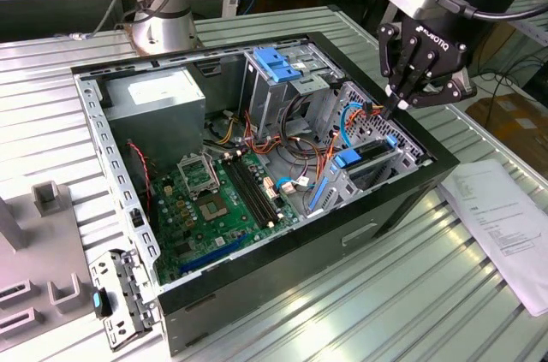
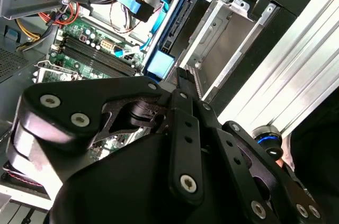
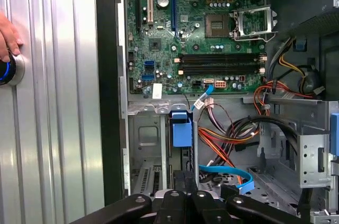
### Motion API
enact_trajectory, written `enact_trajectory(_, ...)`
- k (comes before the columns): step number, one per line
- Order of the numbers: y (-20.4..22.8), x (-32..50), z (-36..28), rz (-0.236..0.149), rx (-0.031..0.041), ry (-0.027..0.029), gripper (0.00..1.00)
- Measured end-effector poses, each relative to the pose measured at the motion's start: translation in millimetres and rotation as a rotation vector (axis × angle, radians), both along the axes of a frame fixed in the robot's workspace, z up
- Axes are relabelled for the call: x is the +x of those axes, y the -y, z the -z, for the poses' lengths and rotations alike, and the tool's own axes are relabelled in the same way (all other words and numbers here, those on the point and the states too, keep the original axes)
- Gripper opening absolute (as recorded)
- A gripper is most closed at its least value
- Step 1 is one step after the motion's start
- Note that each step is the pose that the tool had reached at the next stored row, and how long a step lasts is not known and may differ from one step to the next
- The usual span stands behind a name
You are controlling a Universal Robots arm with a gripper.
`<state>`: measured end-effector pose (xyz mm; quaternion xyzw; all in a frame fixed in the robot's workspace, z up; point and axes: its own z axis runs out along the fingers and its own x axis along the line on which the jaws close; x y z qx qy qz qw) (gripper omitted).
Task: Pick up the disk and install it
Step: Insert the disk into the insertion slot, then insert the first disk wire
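The disk [image 1: 370, 159] stands on edge in the metal bay at the open computer case's corner, at the exterior view's right. It is a dark slab with a bright blue carrier rail and tab [image 1: 347, 158]. My gripper [image 1: 398, 107] hangs just above that bay, its black fingers shut together with nothing between them. In the second wrist view the disk [image 2: 183, 20] sits in its slot beyond the gripper [image 2: 185, 78], blue tab [image 2: 160, 64] toward me. The first wrist view shows the blue tab [image 3: 180, 128] just past the fingers [image 3: 185, 181].
A blue handle [image 1: 276, 62] tops the drive cage beside loose blue and orange cables [image 1: 347, 114]. The motherboard [image 1: 223, 199] and power supply [image 1: 158, 97] fill the case. A paper sheet [image 1: 505, 225] lies on the table. A person's hand [image 3: 8, 36] rests by a blue-lit button [image 3: 10, 70].
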<state>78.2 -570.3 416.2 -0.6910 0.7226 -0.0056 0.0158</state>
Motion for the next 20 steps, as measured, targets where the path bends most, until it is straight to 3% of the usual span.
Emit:
enact_trajectory(6, 0.0, 0.2, 0.3, 0.0, 0.0001, 0.0, 0.11)
enact_trajectory(8, 0.0, 5.1, 0.4, 0.0, -0.0002, 0.0, 0.11)
enact_trajectory(11, 0.0, 21.2, 0.5, 0.0, -0.0004, 0.0, 0.11)
enact_trajectory(15, 0.0, 24.1, -0.3, -0.004, -0.0006, 0.0001, 0.11)
enact_trajectory(20, 0.0, 25.7, -2.4, -0.044, -0.0005, 0.0, 0.11)
